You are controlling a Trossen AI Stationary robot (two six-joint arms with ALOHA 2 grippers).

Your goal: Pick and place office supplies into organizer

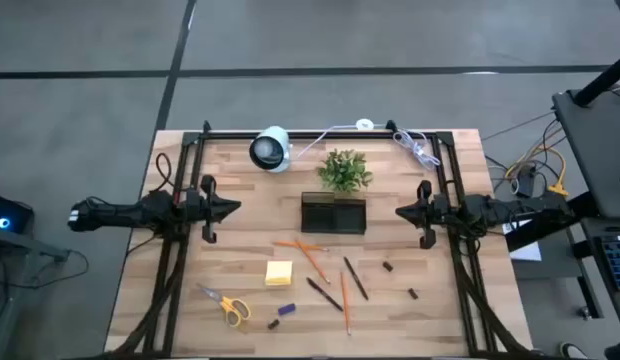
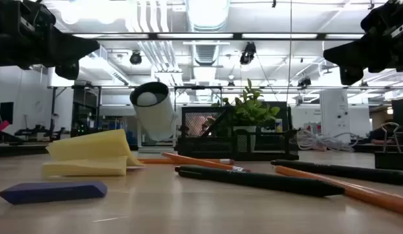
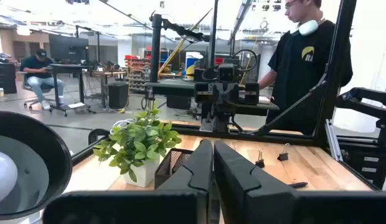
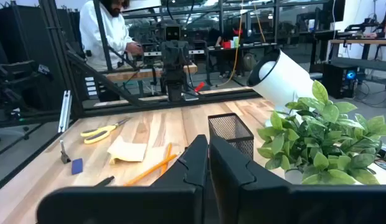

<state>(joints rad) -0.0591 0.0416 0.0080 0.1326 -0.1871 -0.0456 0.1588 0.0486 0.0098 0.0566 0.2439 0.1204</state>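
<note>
The black mesh organizer (image 1: 333,213) stands mid-table in front of the plant, also in the right wrist view (image 4: 230,132). Nearer lie the yellow sticky-note pad (image 1: 279,273), yellow-handled scissors (image 1: 226,305), a blue block (image 1: 286,309), orange pencils (image 1: 312,258), dark pens (image 1: 355,277) and small dark clips (image 1: 387,267). My left gripper (image 1: 230,208) hovers shut left of the organizer, its fingers together in its wrist view (image 3: 213,163). My right gripper (image 1: 400,212) hovers shut right of the organizer, its fingers closed in its wrist view (image 4: 208,160). Both are raised off the table and hold nothing.
A green potted plant (image 1: 344,170) and a white lamp stand behind the organizer. Black frame rails (image 1: 180,250) run along both table sides and the far edge. People stand beyond the table's left and right sides.
</note>
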